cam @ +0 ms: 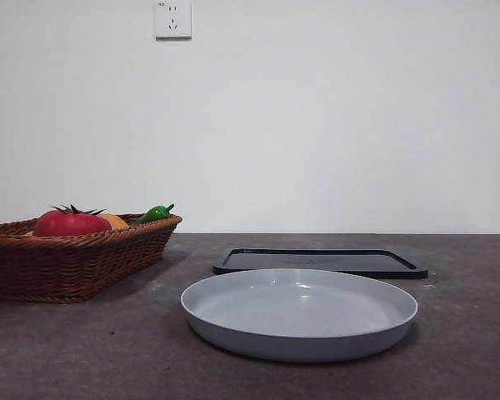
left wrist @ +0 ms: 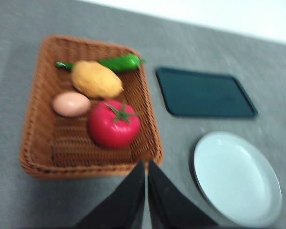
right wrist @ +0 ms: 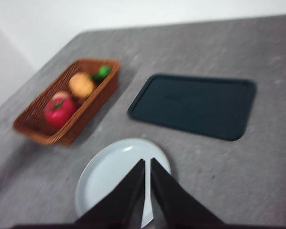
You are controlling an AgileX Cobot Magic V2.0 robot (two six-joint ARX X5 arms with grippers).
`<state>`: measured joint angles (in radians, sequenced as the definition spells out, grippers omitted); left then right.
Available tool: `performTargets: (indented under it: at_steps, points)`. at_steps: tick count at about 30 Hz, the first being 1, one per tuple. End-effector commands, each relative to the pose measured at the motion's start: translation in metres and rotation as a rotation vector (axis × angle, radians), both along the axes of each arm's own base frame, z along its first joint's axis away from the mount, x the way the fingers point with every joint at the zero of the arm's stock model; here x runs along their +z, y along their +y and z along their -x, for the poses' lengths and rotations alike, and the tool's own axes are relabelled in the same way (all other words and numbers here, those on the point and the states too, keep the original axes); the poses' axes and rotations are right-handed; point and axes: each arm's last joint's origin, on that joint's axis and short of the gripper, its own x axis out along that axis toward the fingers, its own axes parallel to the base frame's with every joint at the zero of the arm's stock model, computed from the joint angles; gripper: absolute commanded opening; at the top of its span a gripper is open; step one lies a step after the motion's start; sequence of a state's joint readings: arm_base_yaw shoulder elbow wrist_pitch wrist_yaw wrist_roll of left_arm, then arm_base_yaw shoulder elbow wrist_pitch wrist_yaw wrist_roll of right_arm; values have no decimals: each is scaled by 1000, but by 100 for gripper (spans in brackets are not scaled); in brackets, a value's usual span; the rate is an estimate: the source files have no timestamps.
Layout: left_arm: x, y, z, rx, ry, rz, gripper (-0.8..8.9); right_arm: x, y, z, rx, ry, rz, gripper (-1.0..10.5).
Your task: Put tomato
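Observation:
The red tomato (cam: 70, 223) with a dark green calyx lies in a brown wicker basket (cam: 75, 258) at the left of the table. It also shows in the left wrist view (left wrist: 114, 124) and the right wrist view (right wrist: 59, 111). My left gripper (left wrist: 146, 165) is shut and empty, high above the table near the basket's edge. My right gripper (right wrist: 147, 163) is shut and empty, high above the grey plate (right wrist: 109, 179). Neither arm shows in the front view.
The basket (left wrist: 43, 157) also holds an orange fruit (left wrist: 96, 79), a pale egg (left wrist: 70, 104) and a green chili (left wrist: 120, 62). A grey plate (cam: 300, 310) sits at the front centre. A dark flat tray (cam: 321, 262) lies behind it.

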<state>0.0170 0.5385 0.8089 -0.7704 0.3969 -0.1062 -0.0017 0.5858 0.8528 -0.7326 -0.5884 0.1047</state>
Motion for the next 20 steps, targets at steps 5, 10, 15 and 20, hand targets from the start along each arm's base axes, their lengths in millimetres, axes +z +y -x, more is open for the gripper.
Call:
performTargets:
  at_steps: [5, 10, 15, 20]
  points:
    - [25, -9, -7, -143, 48, -75, 10, 26, 13, -12, 153, 36, 68, 8]
    - [34, -14, -9, -201, 102, -97, 9, 29, 23, -18, 243, 93, 88, 8]
    - [34, -16, -10, -222, 134, -104, 9, 25, 30, -18, 296, 133, 100, 8]
    - [34, -16, -10, -224, 134, -105, 9, 25, 31, -17, 317, 126, 108, 8]
